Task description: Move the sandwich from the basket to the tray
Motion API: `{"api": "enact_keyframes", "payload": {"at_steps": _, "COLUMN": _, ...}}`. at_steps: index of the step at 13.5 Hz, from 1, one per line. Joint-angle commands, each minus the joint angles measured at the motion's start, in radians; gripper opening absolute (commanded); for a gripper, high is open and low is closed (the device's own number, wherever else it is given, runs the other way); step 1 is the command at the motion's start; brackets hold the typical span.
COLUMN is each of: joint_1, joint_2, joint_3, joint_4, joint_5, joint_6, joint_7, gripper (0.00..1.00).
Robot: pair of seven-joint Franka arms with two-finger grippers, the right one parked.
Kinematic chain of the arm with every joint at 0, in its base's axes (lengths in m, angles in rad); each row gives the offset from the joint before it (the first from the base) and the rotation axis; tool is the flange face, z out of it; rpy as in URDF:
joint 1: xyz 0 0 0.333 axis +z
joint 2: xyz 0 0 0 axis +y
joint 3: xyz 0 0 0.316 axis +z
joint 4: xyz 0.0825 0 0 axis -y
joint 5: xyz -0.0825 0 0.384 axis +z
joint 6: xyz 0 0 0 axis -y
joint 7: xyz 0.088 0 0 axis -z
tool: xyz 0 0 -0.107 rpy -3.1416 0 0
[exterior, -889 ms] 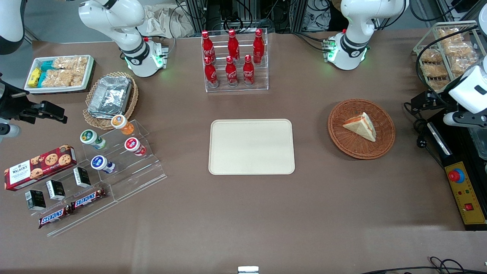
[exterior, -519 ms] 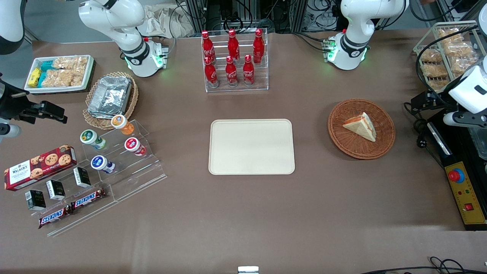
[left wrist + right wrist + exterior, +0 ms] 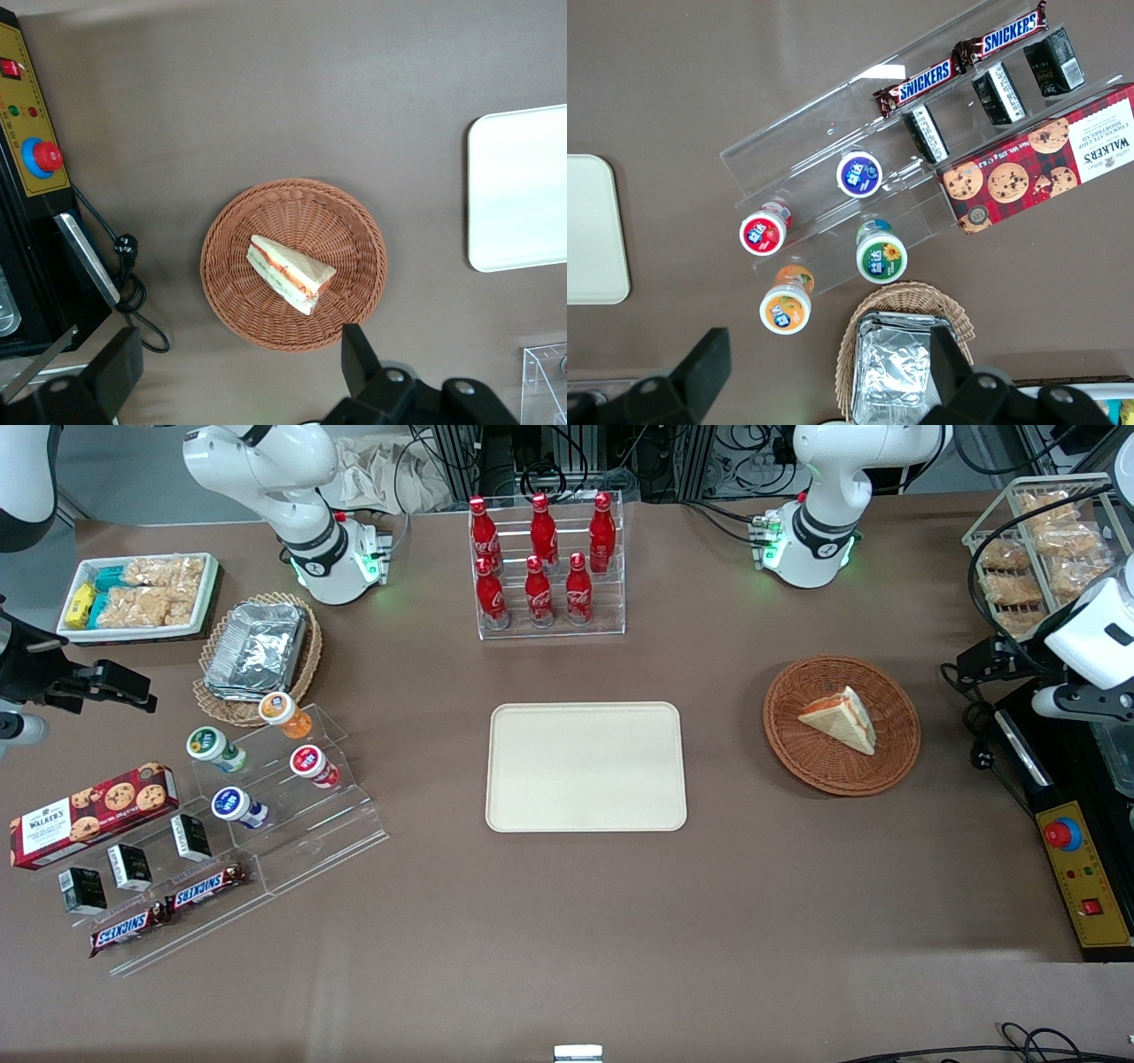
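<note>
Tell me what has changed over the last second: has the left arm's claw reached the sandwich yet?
Nothing has visibly changed. The sandwich lies untouched in the basket, and the tray holds nothing. The left arm's claw hangs open above the table beside the basket, as the wrist view shows, gripping nothing. The arm at the working end of the table looks the same in all three front pictures.

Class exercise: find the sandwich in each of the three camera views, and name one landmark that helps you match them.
Front view: sandwich lies in the basket.
Left wrist view: sandwich in the same basket, below the open gripper.
Right wrist view: not in it.
Shared landmark: the tray.
</note>
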Motion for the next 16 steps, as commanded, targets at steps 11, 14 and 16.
{"api": "enact_keyframes", "payload": {"at_steps": 11, "joint_1": -0.011, "joint_2": -0.263, "joint_3": -0.051, "joint_4": -0.478, "joint_5": -0.011, "joint_6": 0.217, "joint_7": -0.321, "gripper": 1.0}}
{"api": "enact_keyframes", "payload": {"at_steps": 14, "joint_1": -0.011, "joint_2": -0.26, "joint_3": -0.07, "joint_4": -0.547, "joint_5": -0.014, "joint_6": 0.277, "joint_7": -0.464, "gripper": 1.0}}
{"api": "enact_keyframes", "payload": {"at_steps": 16, "joint_1": -0.011, "joint_2": -0.247, "joint_3": -0.071, "joint_4": -0.576, "joint_5": -0.016, "joint_6": 0.309, "joint_7": -0.538, "gripper": 1.0}}
